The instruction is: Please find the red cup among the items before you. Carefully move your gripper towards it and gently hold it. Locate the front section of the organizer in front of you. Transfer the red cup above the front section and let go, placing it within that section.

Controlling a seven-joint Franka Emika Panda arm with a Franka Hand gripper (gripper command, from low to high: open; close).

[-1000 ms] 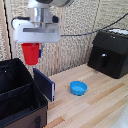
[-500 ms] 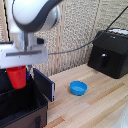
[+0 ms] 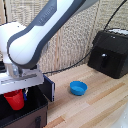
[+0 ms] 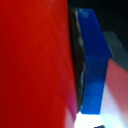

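In the wrist view the red cup [image 4: 32, 60] fills most of the picture, and one blue fingertip [image 4: 95, 65] presses on its side. In the exterior view the tool [image 3: 17, 90] is closed on the red cup [image 3: 15, 100], holding it over the organizer [image 3: 30, 117]. Farther on the surface [image 3: 95, 107] lies a blue bowl [image 3: 78, 88], and behind it stands a black machine [image 3: 110, 52]

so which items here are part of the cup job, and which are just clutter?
In the job:
- red cup, held in the gripper
- organizer, under the cup

Just lying about:
- blue bowl on the wooden table
- black hard-cased machine at the exterior view's right
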